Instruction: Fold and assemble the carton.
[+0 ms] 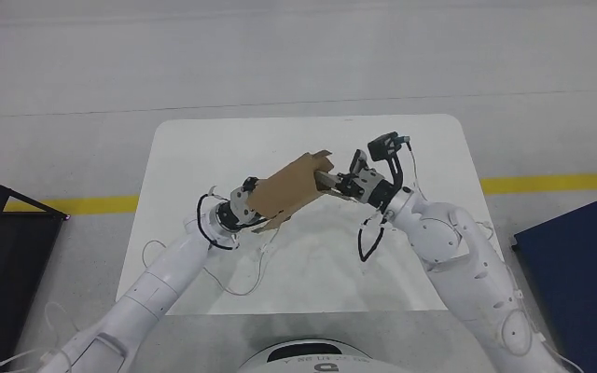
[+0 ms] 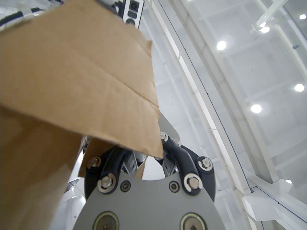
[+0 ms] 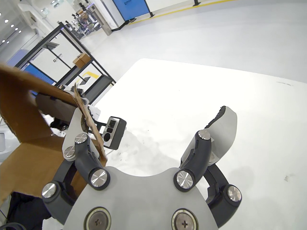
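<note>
A brown cardboard carton (image 1: 287, 186) hangs partly unfolded above the middle of the white table (image 1: 401, 270). My left gripper (image 1: 244, 203) is at its near-left end and is shut on it. In the left wrist view a carton (image 2: 72, 72) panel covers the fingertips and a flap runs down between the finger links. My right gripper (image 1: 334, 182) is at the carton's far-right end and stands open. In the right wrist view one of its fingers (image 3: 74, 125) lies against the edge of a carton (image 3: 31, 130) flap, and the other finger (image 3: 224, 120) is free over the table (image 3: 180, 84).
Loose white cables (image 1: 252, 270) trail over the table below the left arm. A black rack (image 1: 19, 210) stands off the table's left side and a blue object (image 1: 560, 247) off its right. A yellow floor line (image 1: 93, 203) runs behind the table.
</note>
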